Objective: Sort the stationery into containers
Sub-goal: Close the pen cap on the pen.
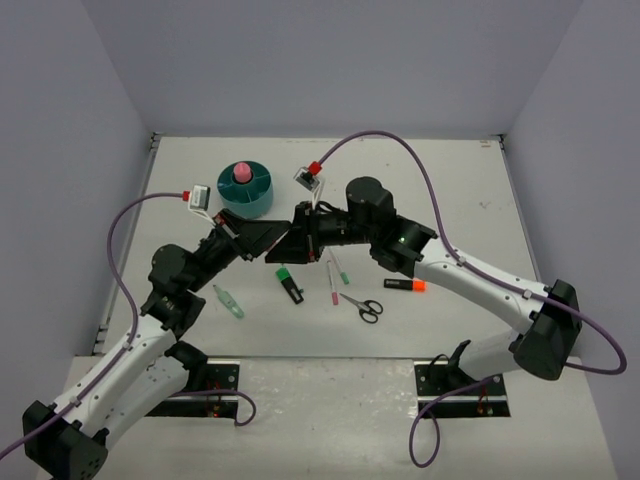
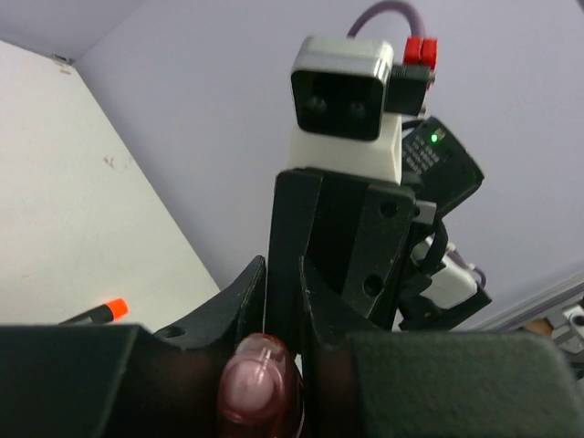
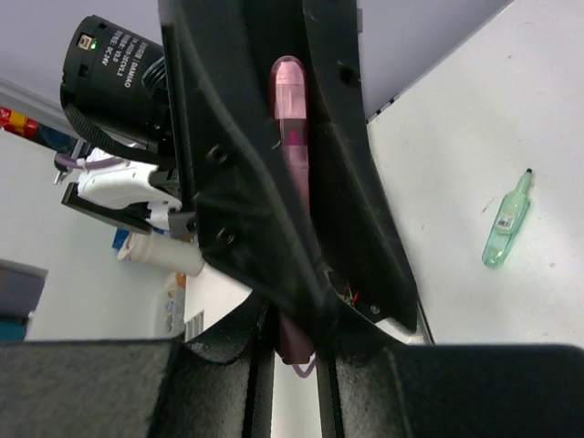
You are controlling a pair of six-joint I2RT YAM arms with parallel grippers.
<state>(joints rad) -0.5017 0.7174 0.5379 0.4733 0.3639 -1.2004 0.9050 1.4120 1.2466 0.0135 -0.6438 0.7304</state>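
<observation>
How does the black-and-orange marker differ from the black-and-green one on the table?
Colour: the black-and-orange marker has an orange end, the black-and-green marker a green one. Pose: the black-and-orange marker lies level across the top view, the black-and-green marker slanted, with its green end up-left. Place: the black-and-orange marker is right of the scissors, the black-and-green marker left. Both have black bodies and lie on the table.

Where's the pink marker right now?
Both wrist views show the pink marker held aloft between both sets of jaws, mid-workspace, on the near side of the teal organizer.
</observation>
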